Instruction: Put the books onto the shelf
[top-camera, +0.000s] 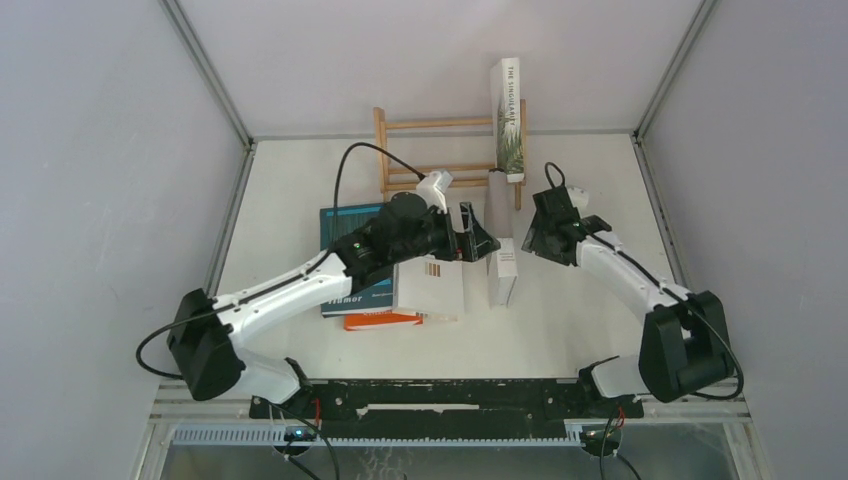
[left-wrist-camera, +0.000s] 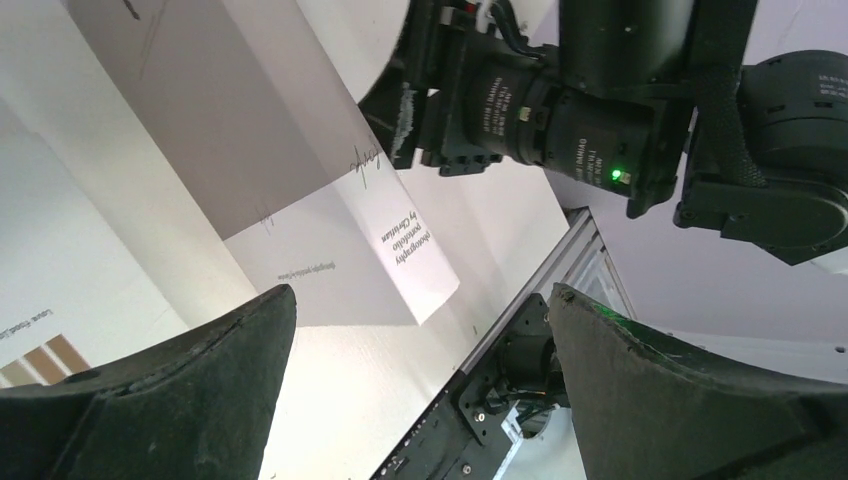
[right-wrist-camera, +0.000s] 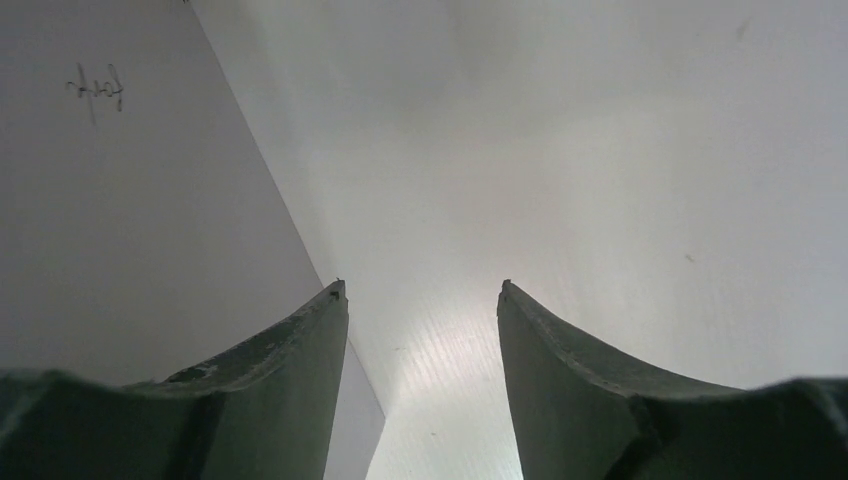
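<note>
Wood shelf (top-camera: 445, 150) has been loaded with just the palm-leaf book (top-camera: 510, 115), beyond the right jaws. Grey book (top-camera: 494, 205) is stood between both sets, gripped by neither: left jaws spread wide, right jaws parted, both empty. Teal book (top-camera: 345, 222), orange book (top-camera: 383, 321) and white book (top-camera: 430, 288) are left piled behind the left jaws.

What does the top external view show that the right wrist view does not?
Only the top external view: the shelf, The Singularity book standing at its right end, and the teal book, orange book and white book. Only the right wrist view: a handwritten mark on the grey book. Both: the right gripper, open and empty, beside the grey book.
</note>
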